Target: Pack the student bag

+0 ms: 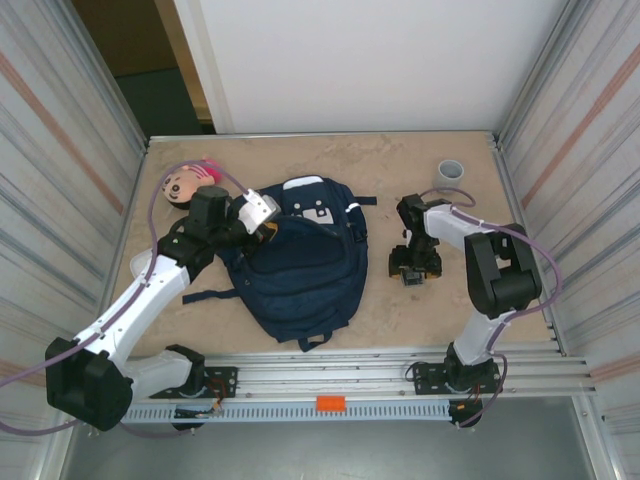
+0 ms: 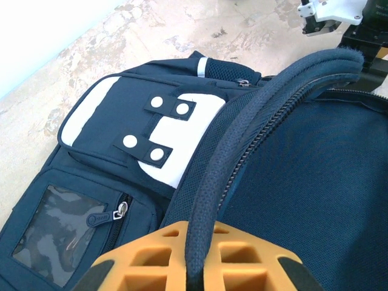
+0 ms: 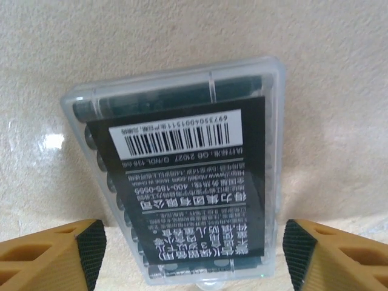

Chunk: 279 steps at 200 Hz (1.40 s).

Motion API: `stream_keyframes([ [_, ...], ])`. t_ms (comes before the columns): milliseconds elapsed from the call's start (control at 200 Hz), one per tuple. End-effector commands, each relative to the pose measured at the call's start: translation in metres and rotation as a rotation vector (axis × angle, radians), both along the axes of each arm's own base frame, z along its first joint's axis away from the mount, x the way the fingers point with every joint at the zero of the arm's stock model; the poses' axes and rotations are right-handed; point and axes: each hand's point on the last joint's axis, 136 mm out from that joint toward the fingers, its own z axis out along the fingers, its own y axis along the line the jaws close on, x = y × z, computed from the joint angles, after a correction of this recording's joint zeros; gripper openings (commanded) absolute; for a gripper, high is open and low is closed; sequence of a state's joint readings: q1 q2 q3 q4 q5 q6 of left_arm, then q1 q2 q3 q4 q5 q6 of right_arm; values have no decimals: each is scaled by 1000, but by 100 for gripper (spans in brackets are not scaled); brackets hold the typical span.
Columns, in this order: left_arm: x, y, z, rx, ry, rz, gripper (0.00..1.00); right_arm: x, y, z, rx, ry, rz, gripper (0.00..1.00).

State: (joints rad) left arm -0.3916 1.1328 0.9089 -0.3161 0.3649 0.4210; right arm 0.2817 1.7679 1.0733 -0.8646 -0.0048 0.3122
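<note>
Top view: student bag (image 1: 300,265) lies mid-way on the table (image 1: 400,165), left gripper (image 1: 262,228) at its 10 o'clock edge, right gripper (image 1: 413,268) off at 3 o'clock. Left wrist: fingers (image 2: 145,257) clenched on the bag's padded rim (image 2: 242,139). Right wrist: jaws spread wide — clear case (image 3: 182,176) between them, untouched.

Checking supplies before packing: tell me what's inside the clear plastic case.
Dark round-ended sticks, perhaps pens, fill the clear plastic case; its black barcode label hides most of them.
</note>
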Motion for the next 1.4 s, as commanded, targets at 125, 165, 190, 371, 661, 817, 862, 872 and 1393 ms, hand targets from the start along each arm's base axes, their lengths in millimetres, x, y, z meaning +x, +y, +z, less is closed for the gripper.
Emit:
stream_keyframes([
  [125,7,6,20,-35,-62,36,0,20,-1,-8,-17,-21,26,53],
  [165,6,6,19,-38,-59,34,0,22,-2,-8,-22,-30,24,50],
  [190,6,5,20,-40,-59,33,0,23,-2,-8,-26,-35,21,49],
  [371,3,4,28,-65,-65,32,0,28,2,18,12,-149,8,48],
  [661,-3,5,33,-92,-62,36,0,32,57,146,277,-666,152,49],
  [817,-5,2,38,-126,-57,30,0,6,111,216,471,-922,344,51],
  [862,-6,1,39,-138,-56,28,0,-4,127,229,516,-972,406,52],
  [872,-6,1,40,-141,-56,27,0,-6,131,232,524,-981,421,52],
  [1393,-17,-15,69,-277,-46,-49,0,-26,260,207,343,-1008,968,55],
])
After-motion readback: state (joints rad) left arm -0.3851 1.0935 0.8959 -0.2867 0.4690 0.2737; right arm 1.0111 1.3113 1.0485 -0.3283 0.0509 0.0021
